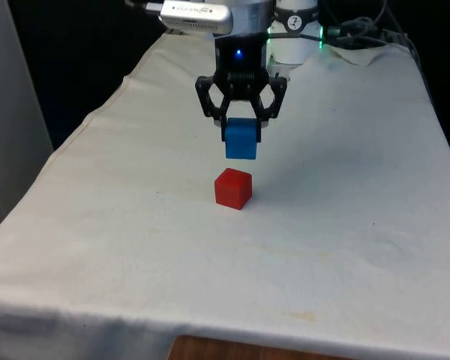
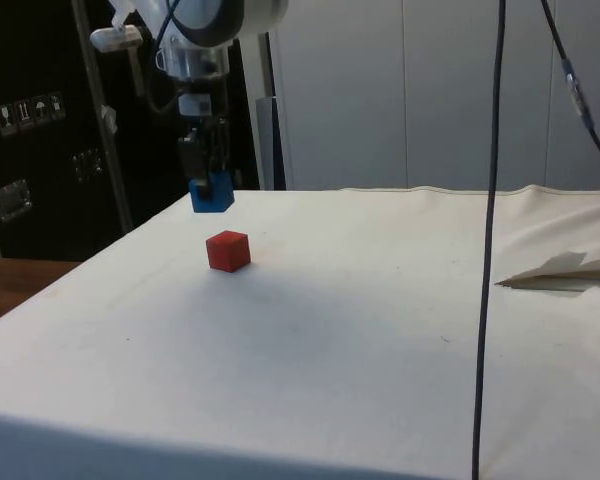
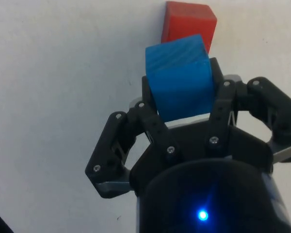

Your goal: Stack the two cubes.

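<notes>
The claw (image 1: 241, 129) points straight down from the white arm (image 1: 244, 15), which comes in from above. Its two black fingers (image 1: 210, 101) are squeezed on the blue cube (image 1: 241, 139). The blue cube hangs in the air and does not touch the table. In the side view the claw (image 2: 206, 180) also hangs straight down, and the blue cube (image 2: 212, 194) sticks out below the fingers. In the wrist view the claw (image 3: 180, 99) grips the blue cube (image 3: 180, 77) on two sides, and the cube sits a bit twisted between the fingers.

A cube has no long side, so it does not point any one way. The blue cube looks nearly level in the front view, with one flat face turned to the camera.

The red cube (image 1: 233, 187) sits flat on the white cloth (image 1: 345, 195). In the front view it is at 6 o'clock from the blue cube, near it but with a gap between them. It is turned a little, so one corner faces the camera. In the side view the red cube (image 2: 228, 250) is at about 5 o'clock from the blue one. In the wrist view the red cube (image 3: 189, 24) peeks out past the far edge of the blue cube.

A black cable (image 2: 490, 240) hangs down in the side view.
</notes>
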### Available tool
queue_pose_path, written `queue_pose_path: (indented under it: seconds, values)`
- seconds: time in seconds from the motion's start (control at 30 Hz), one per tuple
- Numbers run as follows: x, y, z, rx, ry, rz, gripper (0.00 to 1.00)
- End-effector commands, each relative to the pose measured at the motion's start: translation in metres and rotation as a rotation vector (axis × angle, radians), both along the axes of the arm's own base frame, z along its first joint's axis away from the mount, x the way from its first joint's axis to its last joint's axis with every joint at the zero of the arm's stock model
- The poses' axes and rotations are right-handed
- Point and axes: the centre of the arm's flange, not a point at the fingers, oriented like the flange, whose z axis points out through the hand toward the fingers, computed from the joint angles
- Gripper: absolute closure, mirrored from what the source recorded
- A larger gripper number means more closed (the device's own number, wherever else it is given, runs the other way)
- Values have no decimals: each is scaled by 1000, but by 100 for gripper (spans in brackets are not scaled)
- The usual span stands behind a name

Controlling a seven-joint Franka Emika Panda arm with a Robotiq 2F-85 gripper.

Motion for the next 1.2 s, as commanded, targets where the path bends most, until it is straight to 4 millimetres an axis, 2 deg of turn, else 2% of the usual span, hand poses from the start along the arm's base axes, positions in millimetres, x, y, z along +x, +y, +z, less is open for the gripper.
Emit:
queue_pose_path:
  seconds: [0.0, 0.03, 0.17, 0.7, 1.17]
  values:
    - [-1, 1, -5, 13, -6, 3, 100]
    - [0, 0, 0, 0, 0, 0, 100]
    - [-3, -1, -11, 11, 0, 4, 100]
    - [-4, -4, -12, 0, 7, 8, 100]
    - [-1, -13, -27, 9, 19, 1, 100]
